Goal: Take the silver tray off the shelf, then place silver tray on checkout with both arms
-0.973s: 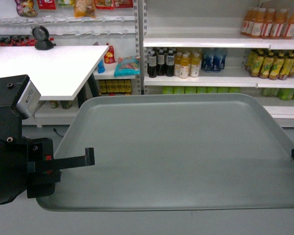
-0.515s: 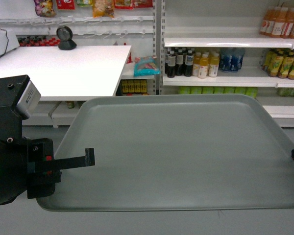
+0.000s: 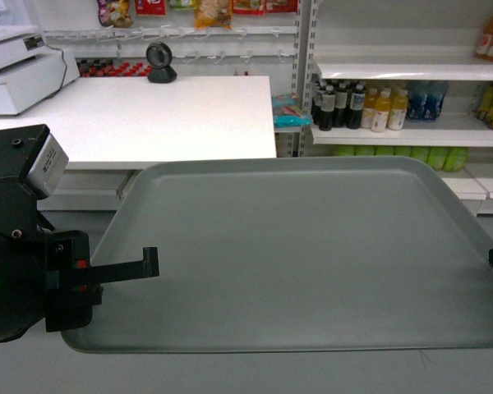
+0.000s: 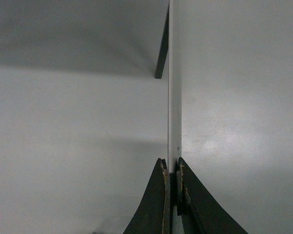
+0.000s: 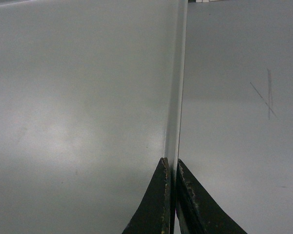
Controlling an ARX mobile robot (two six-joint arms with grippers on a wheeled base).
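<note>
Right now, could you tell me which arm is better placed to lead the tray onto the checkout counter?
Left, probably. The checkout lies ahead on the left, nearer the left gripper. Both grippers are clamped on the silver tray rim, the right gripper opposite, so both must move together.

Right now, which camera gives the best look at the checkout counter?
The head view: the checkout spreads white and broad beyond the silver tray, with a scale at its far left. Both wrist views show only the tray's edge clamped in the jaws, with plain grey either side; no counter shows.

White shelving point(image 3: 411, 70) with bottled drinks point(image 3: 370, 107); grey floor point(image 3: 33, 369).
</note>
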